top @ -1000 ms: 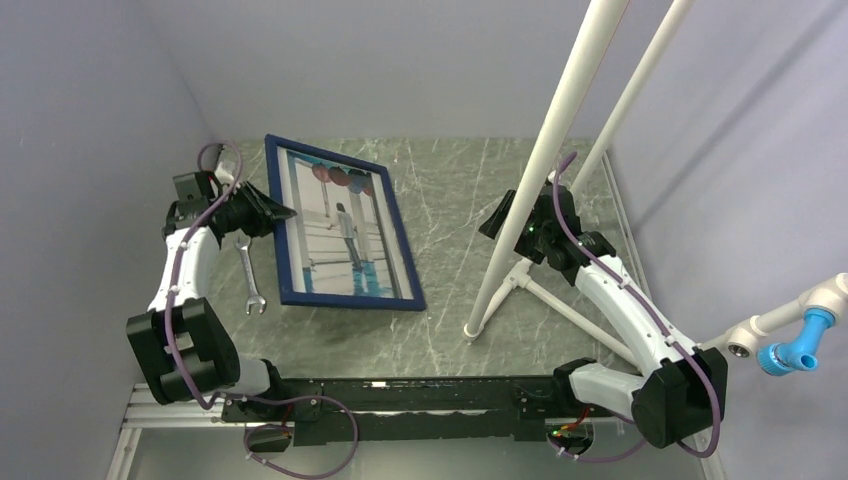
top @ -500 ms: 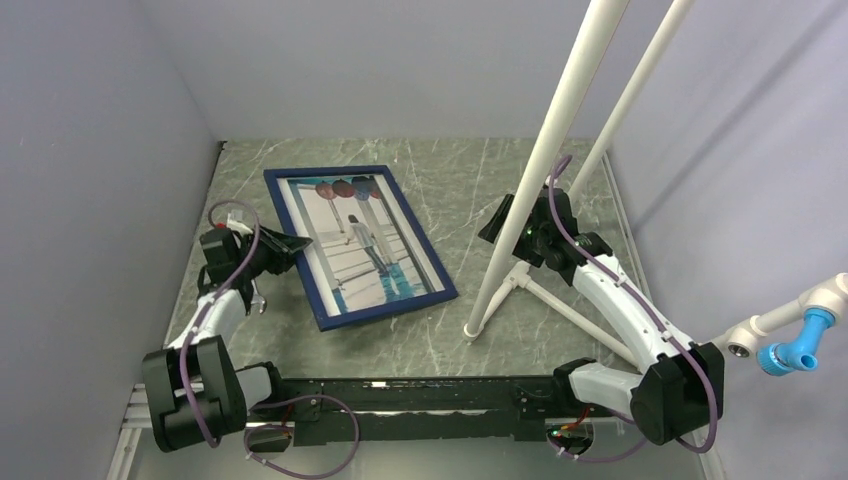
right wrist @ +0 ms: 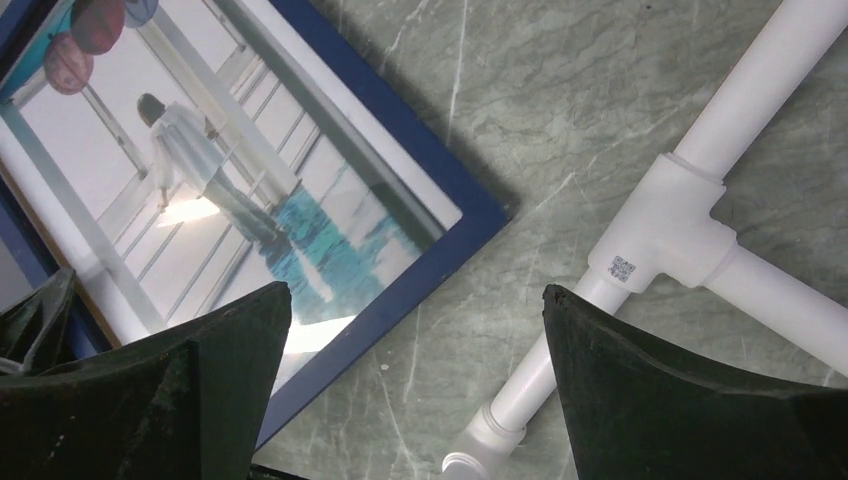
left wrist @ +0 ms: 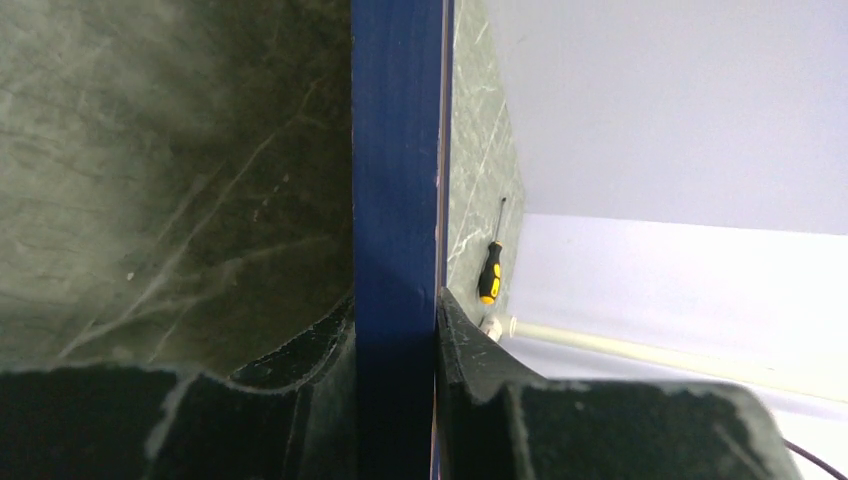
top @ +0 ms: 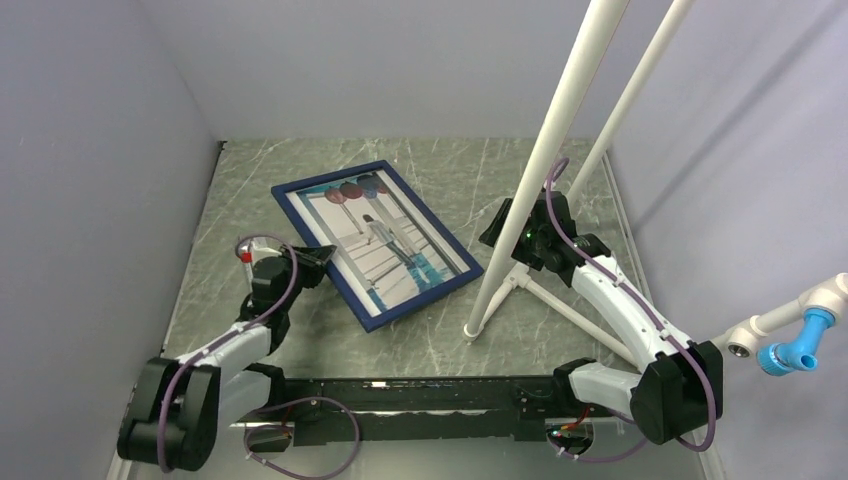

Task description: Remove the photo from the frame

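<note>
nearby, white pole (top: 546,150) beside frame (top: 424,299), screwdriver (left wrist: 489,272) beyond

Blue frame (left wrist: 396,180) edge between the jaws

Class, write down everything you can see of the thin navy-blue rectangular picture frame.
The thin navy-blue rectangular picture frame looks like painted wood, with a narrow rim. It is held tilted, picture side up and skewed over the grey-green marble table, holding the pale photo of a walking figure and coloured balls. The left gripper is shut on its near-left edge, a finger on each face. That edge is lifted.
</note>
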### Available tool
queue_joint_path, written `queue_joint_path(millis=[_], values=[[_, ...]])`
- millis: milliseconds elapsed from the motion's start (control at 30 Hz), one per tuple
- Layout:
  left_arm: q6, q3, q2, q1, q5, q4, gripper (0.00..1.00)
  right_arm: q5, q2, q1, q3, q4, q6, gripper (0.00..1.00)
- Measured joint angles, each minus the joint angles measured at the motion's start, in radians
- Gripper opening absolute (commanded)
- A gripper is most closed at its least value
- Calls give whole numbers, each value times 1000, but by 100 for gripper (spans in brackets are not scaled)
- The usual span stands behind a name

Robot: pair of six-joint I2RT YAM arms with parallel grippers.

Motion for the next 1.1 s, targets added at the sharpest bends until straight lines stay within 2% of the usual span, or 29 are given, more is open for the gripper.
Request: queue_joint_path(millis=[300,600,900,1100], values=[[-163,-12,212,-258,-343,227,0,3,-11,0,0,-16,-9,98],[-294,176,387,-506,-681,165,0,-2,-52,0,0,-58,-33,97],[-429,274,552,-634,-866,164,0,-5,-98,0,-22,-99,-62,98],[-440,288,561,-659,-901,148,0,-5,-104,0,-30,-103,-69,98]])
